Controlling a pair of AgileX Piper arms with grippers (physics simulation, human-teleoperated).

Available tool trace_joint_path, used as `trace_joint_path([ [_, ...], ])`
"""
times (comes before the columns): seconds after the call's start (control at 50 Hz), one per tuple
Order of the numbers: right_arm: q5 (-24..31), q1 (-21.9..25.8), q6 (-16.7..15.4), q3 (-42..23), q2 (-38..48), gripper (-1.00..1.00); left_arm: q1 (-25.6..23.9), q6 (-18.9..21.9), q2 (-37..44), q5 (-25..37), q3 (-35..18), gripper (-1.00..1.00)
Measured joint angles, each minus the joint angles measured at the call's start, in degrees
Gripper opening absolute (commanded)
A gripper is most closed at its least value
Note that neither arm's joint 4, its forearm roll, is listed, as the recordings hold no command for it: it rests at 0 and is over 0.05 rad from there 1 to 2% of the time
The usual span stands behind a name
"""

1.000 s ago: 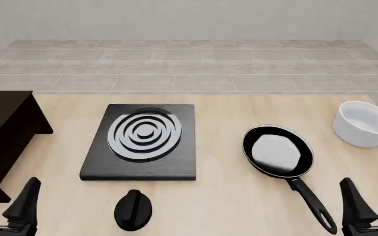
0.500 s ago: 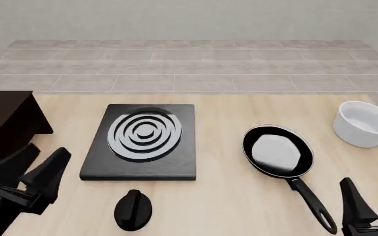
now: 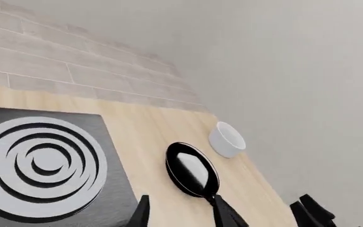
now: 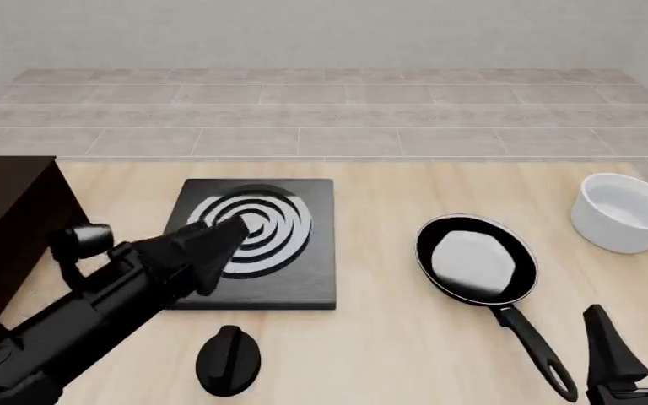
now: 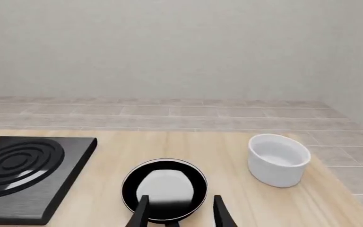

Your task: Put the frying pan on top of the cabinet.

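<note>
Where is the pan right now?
In the front view, the pan lies on the table's right half, between the stove plate and the bowl.

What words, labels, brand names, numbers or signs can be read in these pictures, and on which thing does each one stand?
None: no view shows any writing.
The frying pan, the cabinet, the white bowl and the black knob are all plain.
The grey rings on the stove plate are only a pattern, not a sign.
</note>
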Motion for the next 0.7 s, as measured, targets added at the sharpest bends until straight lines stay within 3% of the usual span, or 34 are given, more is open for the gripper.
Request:
trace_joint_path([
  [0.26,-0.11,-0.12,0.03,0.07,0.04,1.0,-7.58,-9.78,15.19,-7.19,-4.21,1.0],
  [0.7,-0.24,-0.26,0.18,0.07,0.08,1.0,-14.52,-18.1,32.87,-13.45,-11.06,1.0],
])
